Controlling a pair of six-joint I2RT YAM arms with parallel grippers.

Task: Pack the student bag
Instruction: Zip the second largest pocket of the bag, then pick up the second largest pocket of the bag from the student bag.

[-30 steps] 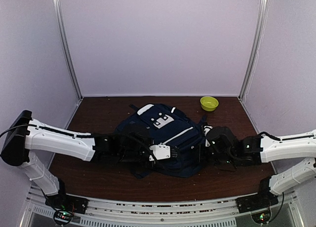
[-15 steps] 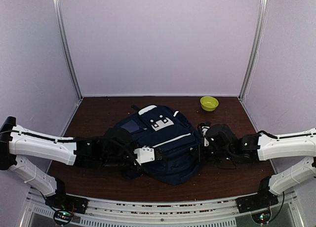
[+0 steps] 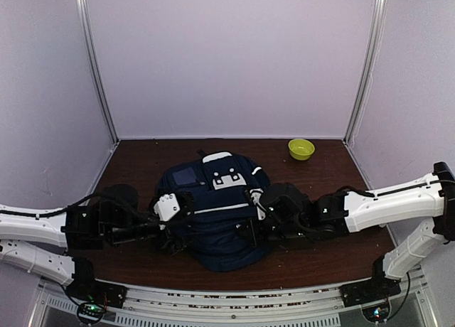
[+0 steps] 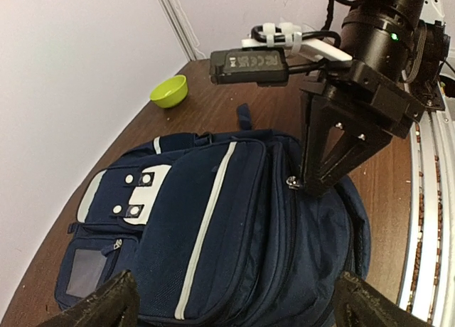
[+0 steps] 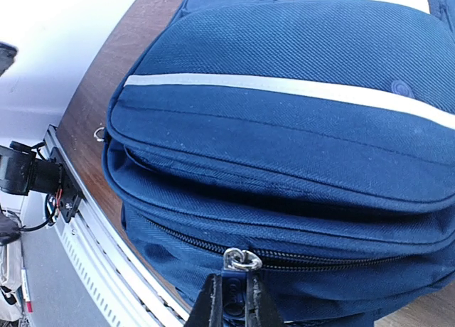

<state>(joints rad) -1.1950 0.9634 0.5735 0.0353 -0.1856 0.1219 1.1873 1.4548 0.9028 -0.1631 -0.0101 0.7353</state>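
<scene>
The student bag [image 3: 220, 245] is a navy backpack with white stripes, lying front up in the middle of the table. My left gripper [image 3: 175, 236] hangs wide open at its left side. In the left wrist view the bag [image 4: 213, 227] fills the space between the spread fingers [image 4: 99, 306], which touch nothing. My right gripper [image 3: 250, 227] reaches in from the right, shut on the zipper pull [image 5: 234, 296] of the main zipper, just under its metal ring [image 5: 243, 259]. That zipper runs closed along the bag's side [image 5: 298, 128]. The same pinch on the slider [image 4: 293, 181] shows in the left wrist view.
A small green bowl [image 3: 301, 148] stands at the back right of the table, also in the left wrist view as the bowl [image 4: 169, 92]. Purple walls enclose the table on three sides. The metal rail [image 5: 106, 256] of the near edge runs close under the bag.
The bag has slid and turned to the left. My left gripper has opened, let go of the bag and drawn back left. The right arm has stretched leftward, still pinching the zipper pull.
</scene>
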